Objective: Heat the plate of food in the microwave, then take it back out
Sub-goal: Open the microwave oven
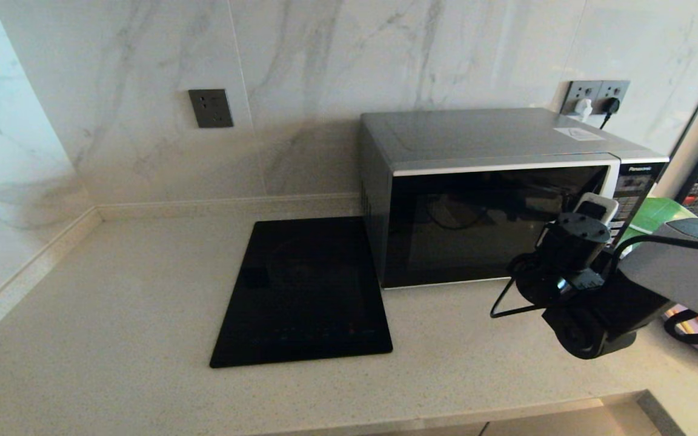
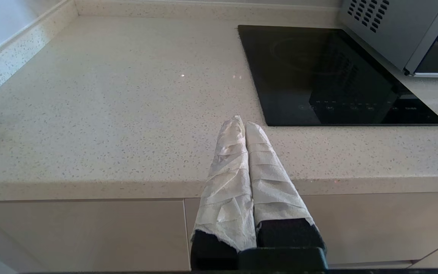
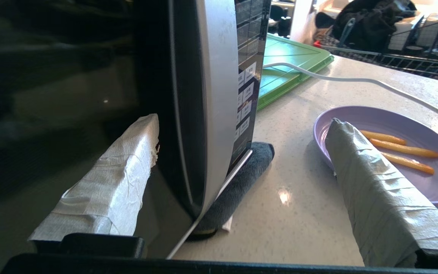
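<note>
While right end effector point(image 3: 242, 152) spread wide straddles microwave point(image 1: 494, 200) handle point(image 3: 207, 95), plate of food point(image 3: 390, 152) lies just beside.

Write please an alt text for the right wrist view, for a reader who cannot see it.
The right gripper is open, with the microwave's curved silver handle standing between its taped fingers. Beside the microwave, on the counter, sits a lilac plate of food with orange sticks; behind lies a green board.

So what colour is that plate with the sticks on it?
Lilac purple plate; clearest in the right wrist view.
</note>
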Controlling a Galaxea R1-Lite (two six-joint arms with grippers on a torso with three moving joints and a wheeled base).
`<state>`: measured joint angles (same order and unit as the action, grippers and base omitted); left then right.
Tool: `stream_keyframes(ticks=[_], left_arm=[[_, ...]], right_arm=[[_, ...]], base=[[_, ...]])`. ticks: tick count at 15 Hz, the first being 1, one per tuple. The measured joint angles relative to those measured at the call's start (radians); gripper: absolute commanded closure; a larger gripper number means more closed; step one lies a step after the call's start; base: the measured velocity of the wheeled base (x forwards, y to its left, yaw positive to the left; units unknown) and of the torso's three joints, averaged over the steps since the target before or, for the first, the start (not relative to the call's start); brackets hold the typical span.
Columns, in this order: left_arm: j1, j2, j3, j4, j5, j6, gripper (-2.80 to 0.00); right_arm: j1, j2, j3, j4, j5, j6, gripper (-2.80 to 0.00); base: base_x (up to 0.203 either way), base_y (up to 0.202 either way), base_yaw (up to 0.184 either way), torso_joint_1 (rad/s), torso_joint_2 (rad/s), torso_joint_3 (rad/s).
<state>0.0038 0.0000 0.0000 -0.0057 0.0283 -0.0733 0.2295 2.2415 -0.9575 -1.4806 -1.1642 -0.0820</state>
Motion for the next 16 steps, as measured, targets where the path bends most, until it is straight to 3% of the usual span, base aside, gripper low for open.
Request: stream_keyframes(ticks=[16], left_arm=[[0.000, 0.000, 0.000, 0.000, 0.000, 0.000, 0.00]], right_arm=[[-0.108, 0.046, -0.020, -0.001, -0.024, -0.006, -2.80]], base=[[0.000, 0.000, 0.000, 0.000, 0.00, 0.000]])
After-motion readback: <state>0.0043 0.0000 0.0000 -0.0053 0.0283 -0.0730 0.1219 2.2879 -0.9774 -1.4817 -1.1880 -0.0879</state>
